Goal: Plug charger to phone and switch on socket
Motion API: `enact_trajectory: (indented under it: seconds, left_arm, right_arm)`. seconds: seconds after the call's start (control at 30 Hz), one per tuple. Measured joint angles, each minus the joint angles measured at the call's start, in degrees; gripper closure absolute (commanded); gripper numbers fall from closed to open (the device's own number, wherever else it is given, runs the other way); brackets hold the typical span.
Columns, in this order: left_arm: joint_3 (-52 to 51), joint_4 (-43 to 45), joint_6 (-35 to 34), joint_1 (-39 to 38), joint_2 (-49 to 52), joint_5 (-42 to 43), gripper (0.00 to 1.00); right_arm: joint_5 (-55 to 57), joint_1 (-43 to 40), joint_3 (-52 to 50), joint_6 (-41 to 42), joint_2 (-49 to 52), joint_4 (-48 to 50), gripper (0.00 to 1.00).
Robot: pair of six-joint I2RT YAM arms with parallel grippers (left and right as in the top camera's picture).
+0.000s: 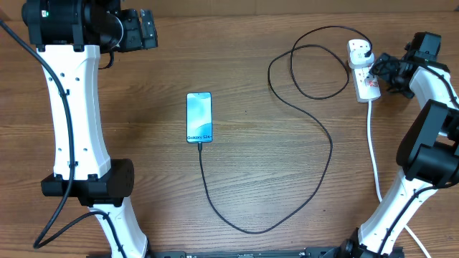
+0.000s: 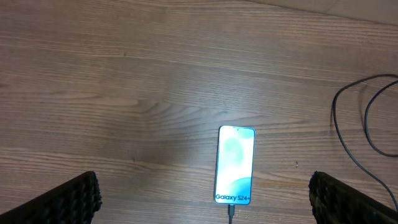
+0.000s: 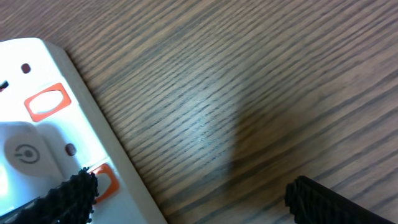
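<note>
Overhead view: the slim black-edged phone [image 1: 199,117] with the bright blue screen lies flat in the middle of the brown wooden tabletop [image 1: 251,64]. The long thin black charger cable [image 1: 330,147] runs up to the phone's bottom edge and looks pushed in there, so I think that part is done. The cable loops away to the right. Its white plug [image 1: 363,51] sits in the small white socket strip [image 1: 367,87] at the upper right of the frame. What seems left is the switch. I cannot tell if it is on or off.

The right tool [image 1: 382,74] is just beside the socket strip, on its right side. Its two fingers are wide apart with nothing between them. In the right wrist view the strip fills the left side of the frame. One black finger [image 3: 68,196] hangs over the strip near the lower red switch [image 3: 107,180]. I cannot tell if it touches.

The left tool [image 1: 140,30] is at the upper left of the overhead frame, well apart from the phone. Its fingers are wide apart too, and it holds nothing.
</note>
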Motion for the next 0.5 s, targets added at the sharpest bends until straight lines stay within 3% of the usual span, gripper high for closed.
enact_trajectory:
  seconds: [0.5]
  left_arm:
    - [0.0,0.0,0.0,0.0,0.0,0.0,0.0]
  right_arm:
    - [-1.05,-0.02,0.11,0.0,0.0,-0.42,0.02]
